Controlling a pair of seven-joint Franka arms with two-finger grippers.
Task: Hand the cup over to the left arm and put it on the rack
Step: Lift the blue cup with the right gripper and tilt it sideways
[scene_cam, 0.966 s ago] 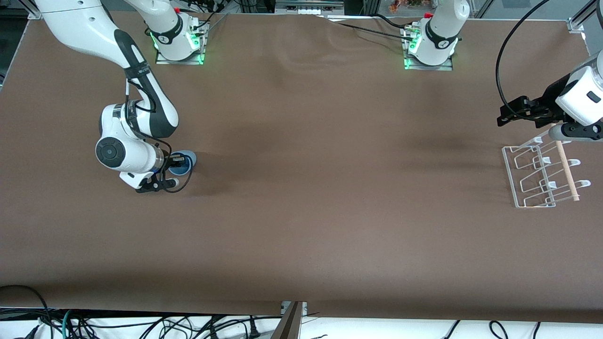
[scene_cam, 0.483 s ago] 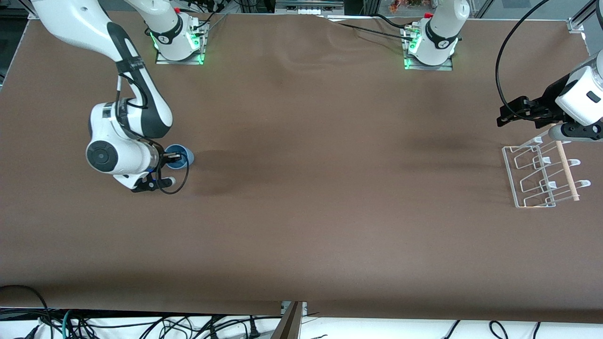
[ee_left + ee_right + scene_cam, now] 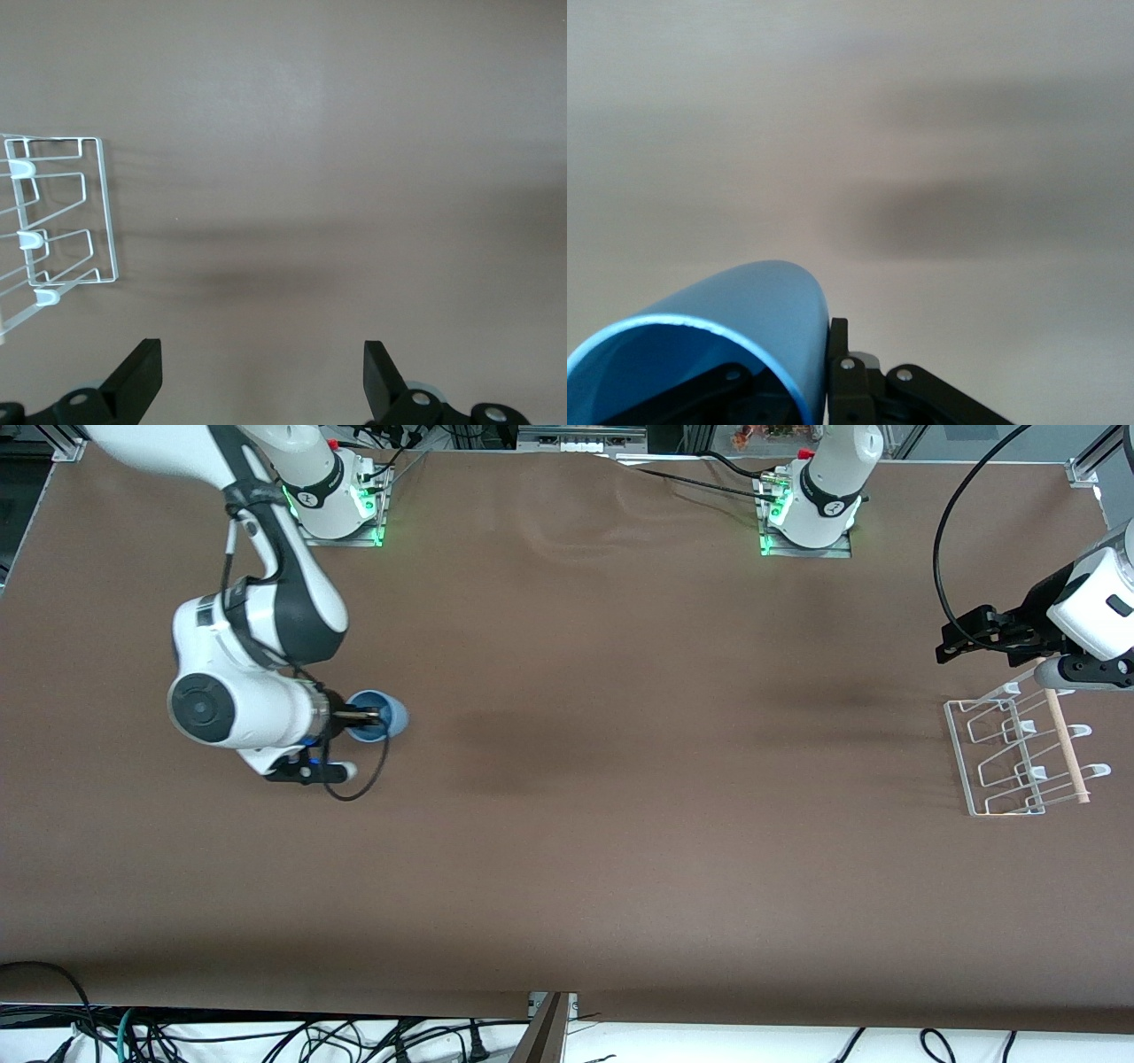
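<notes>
Jaws of the right gripper (image 3: 365,714) pinch the cup (image 3: 379,716) by its rim, over the counter (image 3: 567,850). Left gripper (image 3: 961,640) waits wide open above the rack (image 3: 1005,757). That thin rim hold might slip.
</notes>
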